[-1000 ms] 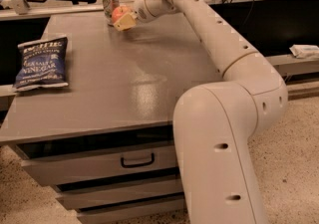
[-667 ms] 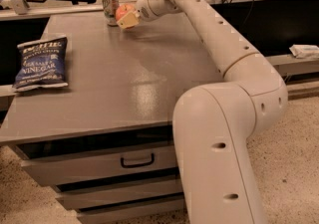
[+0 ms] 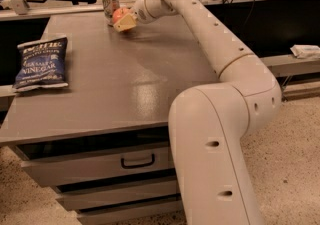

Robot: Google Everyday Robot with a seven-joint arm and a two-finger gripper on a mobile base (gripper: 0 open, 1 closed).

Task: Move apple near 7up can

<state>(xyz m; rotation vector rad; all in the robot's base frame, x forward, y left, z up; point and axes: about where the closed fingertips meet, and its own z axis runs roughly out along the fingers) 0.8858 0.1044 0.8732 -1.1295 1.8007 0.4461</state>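
Note:
The red-orange apple (image 3: pixel 118 15) is at my open gripper (image 3: pixel 123 20) at the far edge of the grey table (image 3: pixel 125 79). The gripper's tan fingers are open around the apple, low over the tabletop. The 7up can (image 3: pixel 110 2), white and green with a silver top, stands upright right behind and just left of the apple, very close to it. I cannot tell whether the apple touches the can or the table.
A flat blue chip bag (image 3: pixel 41 63) lies at the table's left edge. My large beige arm (image 3: pixel 215 59) reaches across the right side of the table. Drawers (image 3: pixel 135 161) sit below the front edge. A shelf runs behind the table.
My gripper has opened around the apple, beside the can. The can and chip bag have not moved.

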